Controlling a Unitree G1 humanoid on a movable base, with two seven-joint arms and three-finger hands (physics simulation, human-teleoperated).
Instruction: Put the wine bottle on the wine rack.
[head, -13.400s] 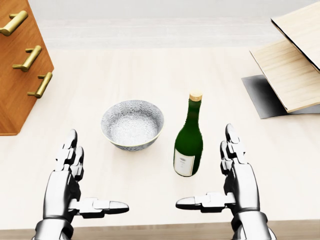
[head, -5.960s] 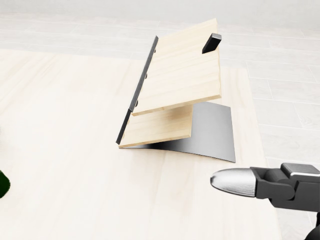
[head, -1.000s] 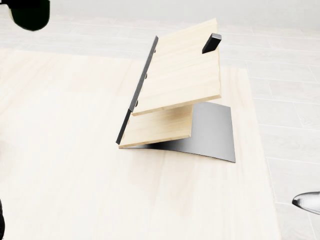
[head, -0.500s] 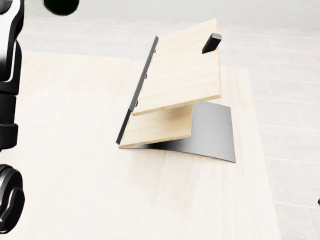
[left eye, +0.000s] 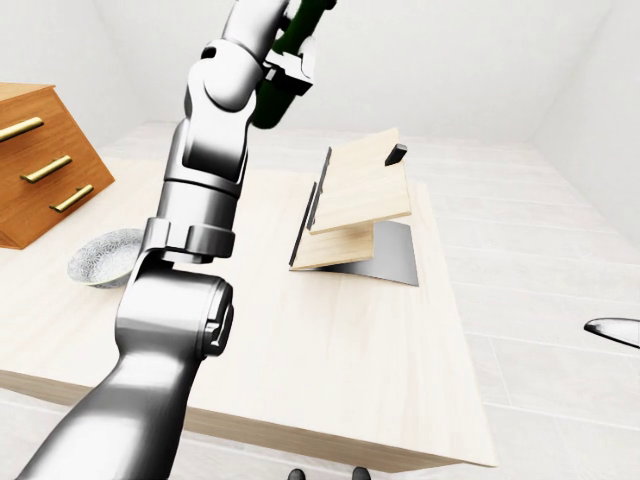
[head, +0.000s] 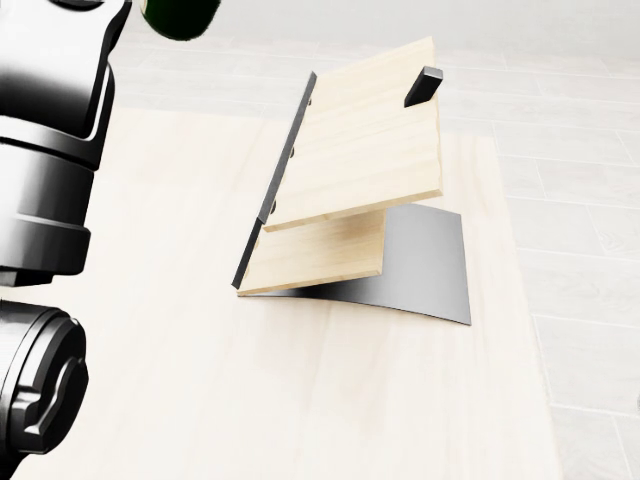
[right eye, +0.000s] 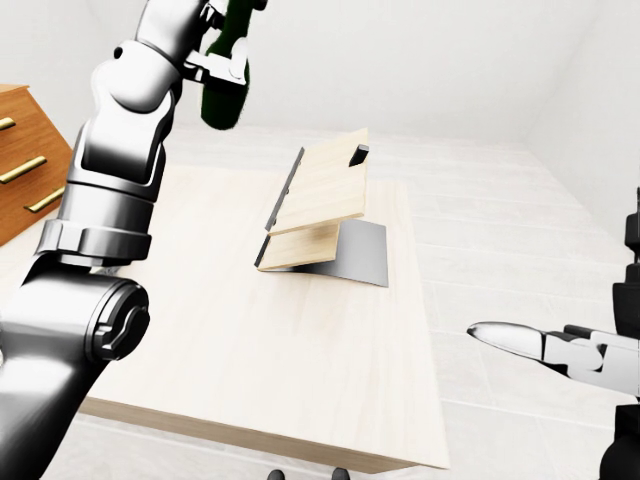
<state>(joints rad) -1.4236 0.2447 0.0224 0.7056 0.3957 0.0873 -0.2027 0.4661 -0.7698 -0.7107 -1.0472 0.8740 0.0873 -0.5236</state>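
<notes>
The dark green wine bottle (right eye: 225, 90) hangs high above the table, tilted with its neck running off the top of the right-eye view. My left hand (right eye: 218, 58) is shut round its body, the arm stretched up from the lower left. In the head view only the bottle's base (head: 180, 14) shows, at the top edge. The wine rack (head: 360, 160), two slanted pale wooden boards on a dark metal base, stands on the table to the right of and below the bottle. My right hand (right eye: 560, 350) hovers low at the right, beyond the table's edge, one finger stretched out, holding nothing.
A patterned grey bowl (left eye: 105, 258) sits on the pale wooden table (left eye: 350, 340) at the left. A brown drawer cabinet with brass handles (left eye: 40, 160) stands at the far left. The table's right edge (head: 520, 330) drops to a tiled floor.
My left arm has swung rightward into the head view, now filling its left side, and the bottle's base has slid right along the top edge. The right fingertip still just shows at the right edge of the head view.
</notes>
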